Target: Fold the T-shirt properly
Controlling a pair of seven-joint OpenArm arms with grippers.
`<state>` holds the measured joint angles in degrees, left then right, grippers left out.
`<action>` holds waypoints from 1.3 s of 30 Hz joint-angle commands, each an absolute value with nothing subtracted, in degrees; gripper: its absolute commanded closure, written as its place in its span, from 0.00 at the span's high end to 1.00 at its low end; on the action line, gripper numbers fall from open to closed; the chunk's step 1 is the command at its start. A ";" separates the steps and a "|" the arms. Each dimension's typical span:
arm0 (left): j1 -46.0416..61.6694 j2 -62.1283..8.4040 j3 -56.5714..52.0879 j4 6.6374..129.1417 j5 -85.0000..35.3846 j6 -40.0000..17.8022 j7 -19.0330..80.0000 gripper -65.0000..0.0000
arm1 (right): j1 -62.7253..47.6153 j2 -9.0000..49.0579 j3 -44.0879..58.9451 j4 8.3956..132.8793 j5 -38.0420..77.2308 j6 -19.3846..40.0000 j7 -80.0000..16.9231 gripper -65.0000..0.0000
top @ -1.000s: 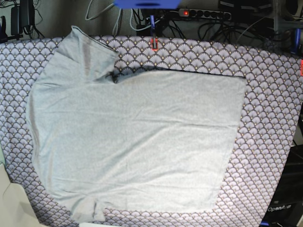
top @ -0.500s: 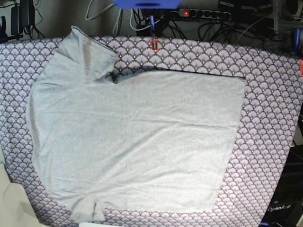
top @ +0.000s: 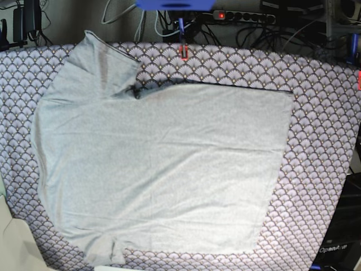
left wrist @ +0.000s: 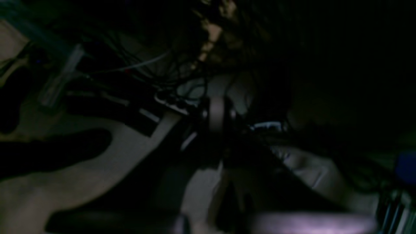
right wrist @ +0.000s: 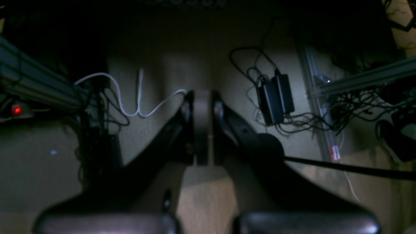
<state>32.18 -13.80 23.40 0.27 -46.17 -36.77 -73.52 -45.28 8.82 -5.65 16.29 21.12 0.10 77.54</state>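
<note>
While the left wrist view is very dark, a blurred dark shape sits at centre, likely the left gripper (left wrist: 218, 120); whether its jaws are apart or together cannot be told. Tangled cables (left wrist: 152, 65) and pale floor (left wrist: 81, 182) show dimly behind it. No shirt appears in this view.

Right wrist view: right gripper (right wrist: 202, 126) at centre, its two dark fingers (right wrist: 187, 130) pressed together against a pale middle strip, nothing between them. Beyond lies beige floor (right wrist: 42, 169), a looping white cable (right wrist: 130, 110), two black power bricks (right wrist: 274, 97), a metal frame rail (right wrist: 357, 81) and a small red light (right wrist: 16, 110). No shirt here either.

Base view: T-shirt (top: 163, 164) lies flat, spread sideways across the patterned cloth (top: 321, 169) that covers the table. Hem runs along the right, one sleeve points to the upper left, the other bunches at the lower left edge. Light wrinkles cross the body. Neither arm reaches over the cloth. A red clip (top: 183, 52) sits at the far edge, a power strip (top: 242, 16) behind.
</note>
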 commanded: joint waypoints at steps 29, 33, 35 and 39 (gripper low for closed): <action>18.51 -13.23 -9.54 0.00 -45.76 -40.00 -75.03 0.00 | -45.76 10.42 -5.49 17.71 21.58 0.13 78.46 0.00; 15.69 -13.49 -4.79 0.00 -43.74 -40.00 -75.12 0.00 | -43.38 10.07 -5.41 13.67 22.99 0.04 78.73 0.00; 15.16 -13.49 -1.27 0.00 -43.82 -40.00 -74.86 0.00 | -42.77 9.45 -5.41 12.70 25.36 0.04 78.64 0.00; 12.09 -13.85 5.58 0.00 -43.47 -40.00 -72.31 0.00 | -41.36 9.10 -5.49 11.82 28.70 0.04 78.20 0.00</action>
<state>12.34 -12.86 5.72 -0.25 -43.55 -39.57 -70.94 -40.05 8.51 -5.54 12.21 27.44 0.12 76.60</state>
